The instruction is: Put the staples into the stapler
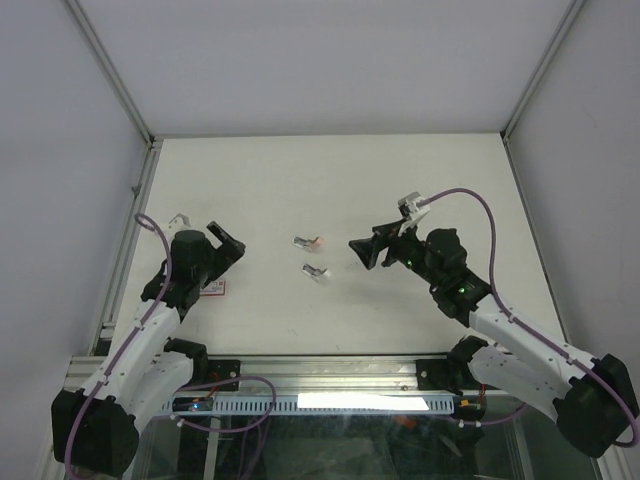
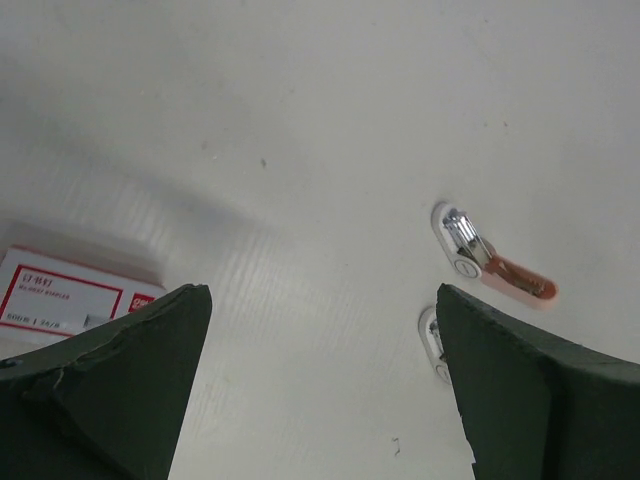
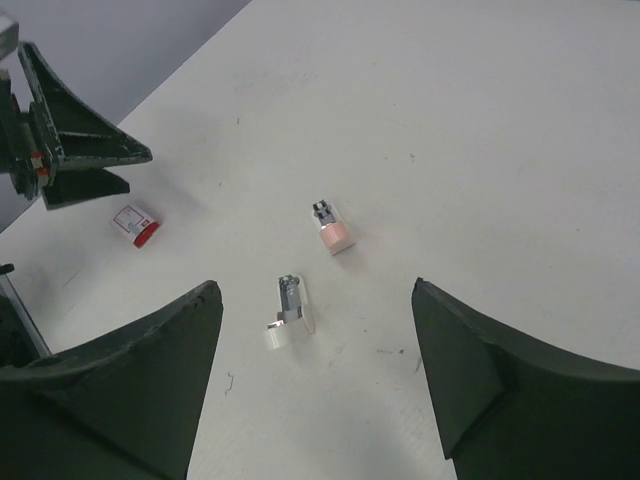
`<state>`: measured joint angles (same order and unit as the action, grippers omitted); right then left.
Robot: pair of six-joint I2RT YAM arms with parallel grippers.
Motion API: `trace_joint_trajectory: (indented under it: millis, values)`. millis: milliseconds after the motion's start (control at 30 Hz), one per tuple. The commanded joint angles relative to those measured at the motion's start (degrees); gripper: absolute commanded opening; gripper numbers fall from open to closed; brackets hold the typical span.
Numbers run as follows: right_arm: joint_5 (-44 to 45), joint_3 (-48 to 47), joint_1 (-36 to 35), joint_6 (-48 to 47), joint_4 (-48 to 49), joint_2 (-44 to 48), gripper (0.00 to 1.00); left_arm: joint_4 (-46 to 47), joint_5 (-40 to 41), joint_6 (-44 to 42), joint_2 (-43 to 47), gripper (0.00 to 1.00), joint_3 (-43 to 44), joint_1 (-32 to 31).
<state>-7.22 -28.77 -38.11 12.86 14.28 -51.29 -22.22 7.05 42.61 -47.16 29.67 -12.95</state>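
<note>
The stapler (image 1: 310,242), tiny, pale pink on a white base with grey metal showing, lies mid-table; the wrist views show it too (image 3: 330,228) (image 2: 495,262). Just nearer lies a similar small white piece (image 3: 288,312) (image 1: 316,271) with a grey metal strip in its channel; whether that strip is the staples I cannot tell. My right gripper (image 3: 315,290) (image 1: 362,252) hovers open to the right of both, holding nothing. My left gripper (image 2: 322,292) (image 1: 232,243) stands wide open and empty well to their left, its right finger hiding part of the white piece (image 2: 431,340).
A flat red-and-white box (image 1: 212,288) (image 2: 70,295) (image 3: 137,224) lies by the left gripper. Several small dark bits or marks are scattered on the white table (image 1: 420,180). Enclosure walls and aluminium posts ring the table.
</note>
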Motion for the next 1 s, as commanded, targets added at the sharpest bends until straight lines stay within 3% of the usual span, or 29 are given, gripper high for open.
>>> trace_joint_trajectory:
  millis: [0, 200, 367, 567, 700, 967]
  values:
    - [-1.85, -1.66, 3.67, 1.70, -3.16, 3.11, 0.79, -2.95, 8.91, 16.64, 2.40, 0.99, -1.95, 1.50]
    - [-2.97, -0.67, 7.94, 2.90, -3.91, 4.35, 0.79, -13.90, 16.68, 30.84, 3.52, 0.99, -2.94, 1.52]
    - [-4.37, -0.46, 10.47, 4.17, -3.68, 3.24, 0.79, -20.43, 19.57, 35.87, 0.63, 0.99, -1.41, 1.47]
    - [-5.66, -0.37, 12.25, 5.40, -3.18, 1.08, 0.79, -21.50, 19.97, 38.61, -2.85, 0.99, -2.38, 1.50]
    - [-6.18, -0.09, 13.16, 5.83, -2.74, 1.01, 0.79, -20.36, 21.20, 37.82, -4.76, 0.99, -2.43, 1.52]
    - [-6.77, 0.06, 14.39, 6.37, -2.61, 0.57, 0.79, -9.20, 23.15, 20.00, -11.60, 0.99, 0.79, 1.48]
